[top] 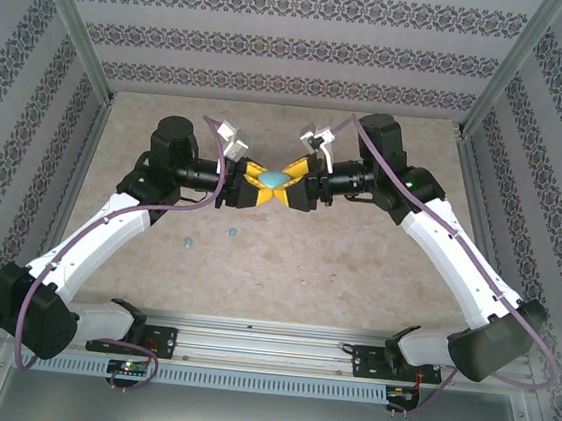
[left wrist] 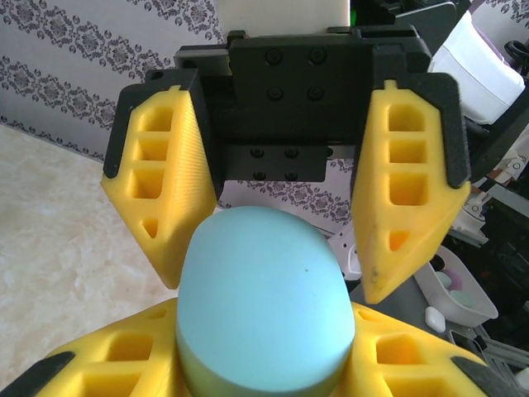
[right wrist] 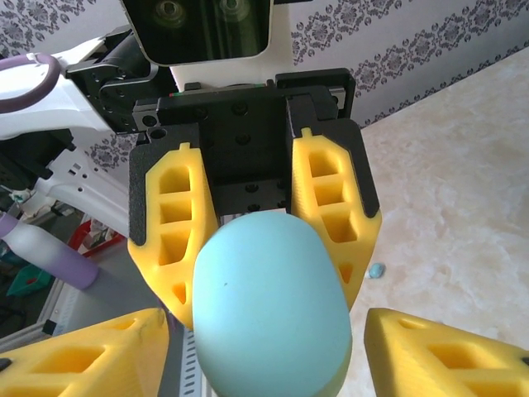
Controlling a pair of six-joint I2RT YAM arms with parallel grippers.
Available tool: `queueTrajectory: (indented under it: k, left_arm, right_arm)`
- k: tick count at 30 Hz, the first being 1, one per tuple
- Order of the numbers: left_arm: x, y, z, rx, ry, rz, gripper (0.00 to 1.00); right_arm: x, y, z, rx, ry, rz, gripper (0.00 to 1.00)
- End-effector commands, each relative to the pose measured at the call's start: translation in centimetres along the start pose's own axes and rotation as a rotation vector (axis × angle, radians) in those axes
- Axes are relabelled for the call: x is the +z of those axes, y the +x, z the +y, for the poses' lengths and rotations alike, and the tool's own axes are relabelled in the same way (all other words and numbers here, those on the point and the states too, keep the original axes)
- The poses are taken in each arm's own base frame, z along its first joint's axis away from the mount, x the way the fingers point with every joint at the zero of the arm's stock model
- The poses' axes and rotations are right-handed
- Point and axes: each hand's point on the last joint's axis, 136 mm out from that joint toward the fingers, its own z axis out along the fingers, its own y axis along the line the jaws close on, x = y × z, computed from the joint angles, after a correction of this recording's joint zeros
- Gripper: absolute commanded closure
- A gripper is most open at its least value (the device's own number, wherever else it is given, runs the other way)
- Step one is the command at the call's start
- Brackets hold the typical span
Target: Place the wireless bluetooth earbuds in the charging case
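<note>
Top external view: a smooth, matte light-blue oval case (top: 275,179) is clamped in the left gripper (top: 260,184), its latticed yellow fingers (right wrist: 178,223) tight on it. Around the case the right gripper (top: 293,184) stands spread, seemingly not touching. Two tiny rounded blue earbuds (top: 189,241) lie on the mottled beige counter (top: 355,269); patterned wallpaper (top: 279,39) surrounds.
</note>
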Motion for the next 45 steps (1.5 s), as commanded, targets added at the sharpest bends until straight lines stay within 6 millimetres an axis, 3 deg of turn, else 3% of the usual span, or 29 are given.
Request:
queueTrajectory:
  k: [1, 7, 17, 19, 22, 25, 34, 45]
  left_arm:
    - [-0.7, -1.5, -1.4, 0.039, 0.025, -0.015, 0.80]
    - [-0.8, -1.5, -1.5, 0.048, 0.024, -0.015, 0.80]
    - [-1.1, -1.6, -1.7, 0.098, -0.008, -0.020, 0.81]
    - [-1.1, -1.6, -1.7, 0.105, -0.012, -0.021, 0.81]
    - [-1.1, -1.7, -1.7, 0.111, -0.019, -0.024, 0.80]
    - [-1.2, -1.8, -1.7, 0.115, -0.021, -0.028, 0.80]
    - [-1.4, -1.5, -1.6, 0.125, -0.049, -0.031, 0.80]
    - [-1.4, -2.0, -1.7, 0.121, -0.045, -0.047, 0.80]
  right_arm:
    - [0.0, -1.0, 0.9, -0.059, -0.025, -0.011, 0.44]
    - [0.1, -2.0, 0.5, 0.009, -0.040, -0.044, 0.58]
    - [0.1, -3.4, -1.1, 0.181, -0.067, -0.098, 0.62]
    - [0.1, -3.6, -1.4, 0.207, -0.070, -0.108, 0.62]
    - [0.2, -3.7, -2.0, 0.241, -0.054, -0.113, 0.52]
    - [0.3, -3.6, -3.1, 0.280, -0.007, -0.121, 0.48]
    - [0.8, -2.5, -5.7, 0.395, 0.081, -0.119, 0.46]
    - [2.1, -1.7, -5.0, 0.414, 0.008, -0.094, 0.49]
